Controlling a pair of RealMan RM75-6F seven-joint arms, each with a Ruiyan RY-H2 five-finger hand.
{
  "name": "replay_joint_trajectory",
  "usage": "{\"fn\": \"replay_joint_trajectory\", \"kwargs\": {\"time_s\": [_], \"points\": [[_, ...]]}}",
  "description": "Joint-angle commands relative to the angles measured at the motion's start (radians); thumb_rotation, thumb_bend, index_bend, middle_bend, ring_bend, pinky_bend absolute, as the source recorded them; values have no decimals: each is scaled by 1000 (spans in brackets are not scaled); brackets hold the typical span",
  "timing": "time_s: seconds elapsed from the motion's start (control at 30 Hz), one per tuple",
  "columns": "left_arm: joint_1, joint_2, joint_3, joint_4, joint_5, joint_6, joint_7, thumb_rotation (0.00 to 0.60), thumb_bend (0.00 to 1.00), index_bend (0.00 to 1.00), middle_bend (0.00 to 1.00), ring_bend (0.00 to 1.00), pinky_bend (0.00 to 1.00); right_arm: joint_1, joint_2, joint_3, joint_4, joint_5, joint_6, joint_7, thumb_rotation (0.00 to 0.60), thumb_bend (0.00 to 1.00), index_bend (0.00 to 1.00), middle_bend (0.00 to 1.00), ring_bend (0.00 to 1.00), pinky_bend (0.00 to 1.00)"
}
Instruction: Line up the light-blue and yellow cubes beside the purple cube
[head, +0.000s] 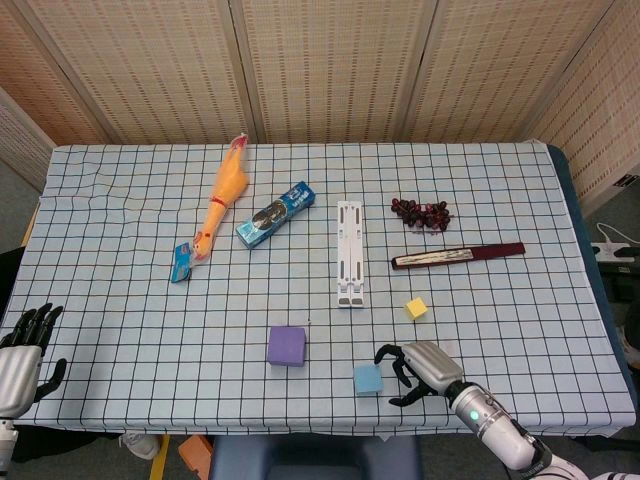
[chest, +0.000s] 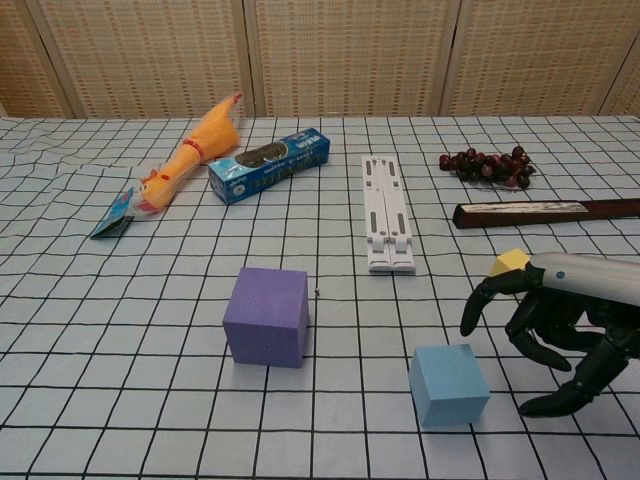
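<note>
The purple cube (head: 287, 345) (chest: 266, 316) sits near the table's front, left of centre. To its right lies the light-blue cube (head: 368, 379) (chest: 448, 384). My right hand (head: 417, 366) (chest: 556, 331) hovers just right of the light-blue cube, fingers spread and curved, holding nothing and apart from it. The small yellow cube (head: 416, 307) (chest: 509, 262) lies behind that hand, partly hidden by it in the chest view. My left hand (head: 22, 352) hovers at the table's front left corner, fingers apart and empty.
A rubber chicken (head: 223, 200), a blue toothpaste box (head: 276, 214), a white folding stand (head: 349, 252), a bunch of dark grapes (head: 421, 213) and a long dark case (head: 457, 256) lie across the middle and back of the checked tablecloth (head: 120, 290).
</note>
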Motion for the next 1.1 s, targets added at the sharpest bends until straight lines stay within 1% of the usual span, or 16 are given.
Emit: {"fn": "replay_joint_trajectory", "kwargs": {"time_s": [0.03, 0.27, 0.53, 0.9, 1.03, 1.1], "points": [[0, 3, -3, -2, -5, -2, -4, 600, 444, 0, 0, 25, 284, -3, -5, 0, 5, 1, 9, -5, 600, 0, 376, 794, 939, 890], [14, 12, -14, -4, -14, 22, -35, 600, 445, 0, 0, 25, 286, -4, -19, -5, 22, 5, 10, 9, 600, 0, 395, 804, 947, 905], [19, 17, -10, -6, 2, 30, -43, 600, 444, 0, 0, 25, 286, 3, -44, -15, 52, 11, -18, 32, 600, 0, 425, 813, 959, 919], [25, 18, -8, -9, 18, 41, -44, 600, 443, 0, 0, 25, 286, 3, -77, -10, 81, 17, -6, 34, 600, 0, 461, 827, 973, 938], [26, 19, -8, -10, 19, 41, -45, 600, 444, 0, 0, 26, 286, 3, -86, -8, 90, 21, -2, 28, 600, 0, 464, 829, 974, 941], [26, 20, -7, -11, 20, 40, -44, 600, 444, 0, 0, 25, 286, 3, -90, -7, 94, 22, 1, 25, 600, 0, 449, 829, 974, 941]]}}
